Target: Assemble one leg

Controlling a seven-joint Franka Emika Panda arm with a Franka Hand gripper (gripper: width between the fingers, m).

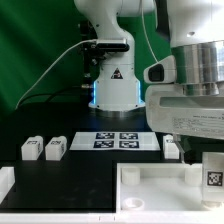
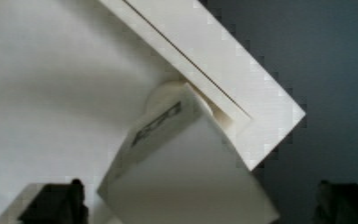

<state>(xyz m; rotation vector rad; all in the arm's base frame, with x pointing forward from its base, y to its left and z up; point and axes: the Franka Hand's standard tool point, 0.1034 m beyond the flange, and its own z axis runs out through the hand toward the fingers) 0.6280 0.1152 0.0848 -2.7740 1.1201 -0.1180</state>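
The leg (image 2: pixel 167 150), a small white block with a tag on its side, stands at a corner of the large white rimmed panel (image 2: pixel 51 90). In the exterior view the leg (image 1: pixel 213 172) is at the panel's (image 1: pixel 150 185) near right corner, just under my gripper (image 1: pixel 205 150). In the wrist view my gripper (image 2: pixel 202 205) straddles the leg. Its dark fingertips (image 2: pixel 55 202) stand apart from the leg with a gap on each side, so it is open. Three more legs lie on the table: two at the exterior view's left (image 1: pixel 31 148) (image 1: pixel 54 148) and one (image 1: pixel 171 146) beside the gripper.
The marker board (image 1: pixel 118 140) lies in front of the robot base (image 1: pixel 113 85). A white bracket-like piece (image 1: pixel 5 182) sits at the exterior view's lower left edge. The table is black and a green curtain hangs behind.
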